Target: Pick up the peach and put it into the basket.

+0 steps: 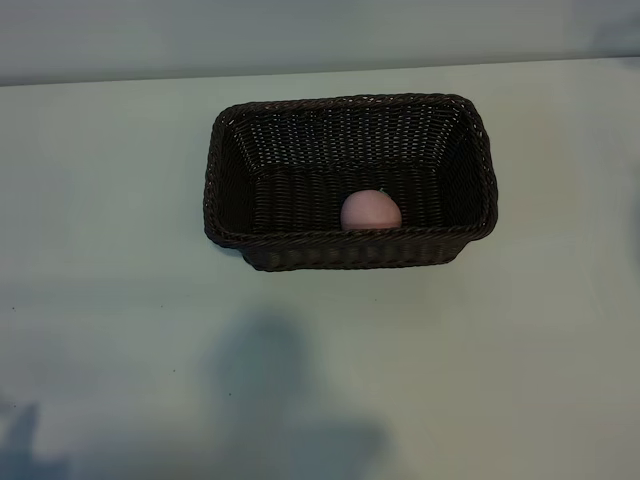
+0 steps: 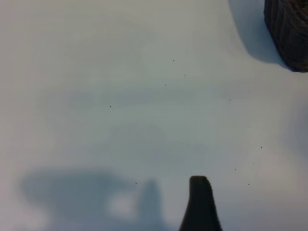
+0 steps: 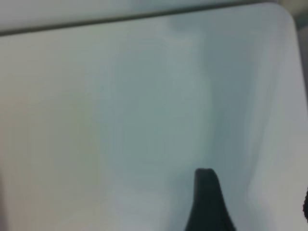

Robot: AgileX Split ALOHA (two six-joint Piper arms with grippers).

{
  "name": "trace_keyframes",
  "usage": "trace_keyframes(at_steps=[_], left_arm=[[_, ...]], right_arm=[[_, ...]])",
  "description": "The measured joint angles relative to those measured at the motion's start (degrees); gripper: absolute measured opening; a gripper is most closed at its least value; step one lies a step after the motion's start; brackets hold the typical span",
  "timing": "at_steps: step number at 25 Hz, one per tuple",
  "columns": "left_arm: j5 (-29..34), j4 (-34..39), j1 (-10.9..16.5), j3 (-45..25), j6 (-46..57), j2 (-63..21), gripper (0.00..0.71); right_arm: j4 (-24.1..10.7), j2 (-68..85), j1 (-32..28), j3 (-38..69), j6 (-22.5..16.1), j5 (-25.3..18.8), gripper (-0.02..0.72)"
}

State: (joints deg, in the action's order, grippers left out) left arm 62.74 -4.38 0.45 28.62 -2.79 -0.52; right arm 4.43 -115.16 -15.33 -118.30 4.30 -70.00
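- The left gripper [image 2: 226,211] hangs over bare table [image 1: 120,300]; only one dark fingertip [image 2: 199,202] shows in its wrist view. It holds nothing, and its jaws stand well apart.
- The right gripper [image 3: 240,207] is over bare table near a rounded corner, one fingertip [image 3: 207,197] visible. Nothing sits in it; how wide it stands, I cannot tell.
- The peach [image 1: 371,211] lies inside the basket [image 1: 350,250], against the near wall, slightly right of centre.

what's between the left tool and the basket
Nothing but bare table: the left wrist view shows only tabletop and shadow between the left tool's fingertip and the basket corner.
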Motion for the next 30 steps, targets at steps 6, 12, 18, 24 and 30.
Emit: trace_keyframes(at_steps=[6, 12, 18, 24, 30], left_arm=[[0.0, 0.0, 0.0, 0.0, 0.0, 0.0, 0.539], [0.0, 0.0, 0.0, 0.0, 0.0, 0.0, 0.539], [0.0, 0.0, 0.0, 0.0, 0.1, 0.0, 0.539], [0.0, 0.0, 0.0, 0.0, 0.1, 0.0, 0.539], [0.0, 0.0, 0.0, 0.0, 0.1, 0.0, 0.539]], right_arm=[[2.6, 6.5, 0.0, 0.0, 0.2, -0.1, 0.472], [3.9, 17.4, 0.0, 3.7, 0.5, -0.1, 0.472], [3.9, 31.5, 0.0, 11.3, 0.5, -0.1, 0.472], [3.9, 47.9, 0.0, 19.7, 0.6, -0.2, 0.472], [3.9, 65.4, 1.8, 28.5, 0.6, -0.3, 0.471]])
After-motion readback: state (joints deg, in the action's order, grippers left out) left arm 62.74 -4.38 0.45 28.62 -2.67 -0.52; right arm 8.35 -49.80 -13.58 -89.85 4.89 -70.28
